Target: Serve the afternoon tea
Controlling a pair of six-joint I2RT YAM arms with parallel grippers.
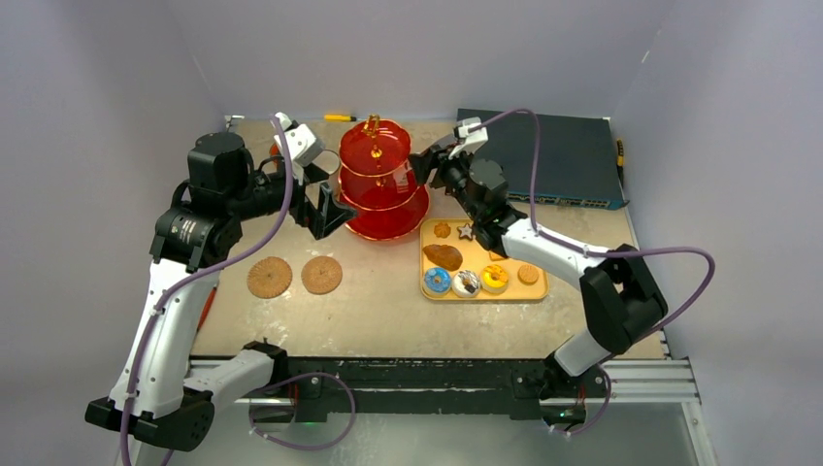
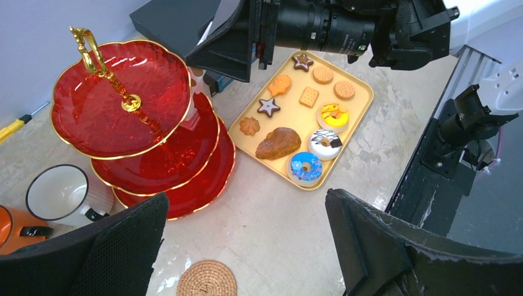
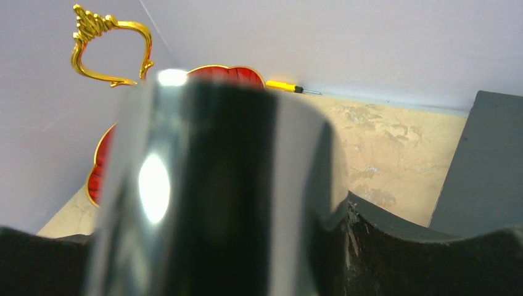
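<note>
The red three-tier stand (image 1: 380,184) with its gold handle (image 2: 92,49) stands at the back middle; its tiers (image 2: 123,98) look bare. The pastries and cookies (image 1: 466,267) lie on the yellow tray, among them a brown pastry (image 2: 279,143) and a blue donut (image 2: 305,166). The white mug (image 2: 58,191) and the orange mug (image 2: 12,228) stand left of the stand. My left gripper (image 1: 325,209) is open and empty above the table by the stand's front left; it also shows in its wrist view (image 2: 247,203). My right gripper (image 1: 424,163) is partly open, with a blurred shiny shape close to its wrist camera, at the stand's right.
The flat yellow tray (image 1: 539,291) lies right of centre. Two woven coasters (image 1: 269,277) (image 1: 321,275) lie at the front left. A dark electronics box (image 1: 568,160) sits at the back right. A yellow screwdriver (image 1: 340,117) lies by the back wall.
</note>
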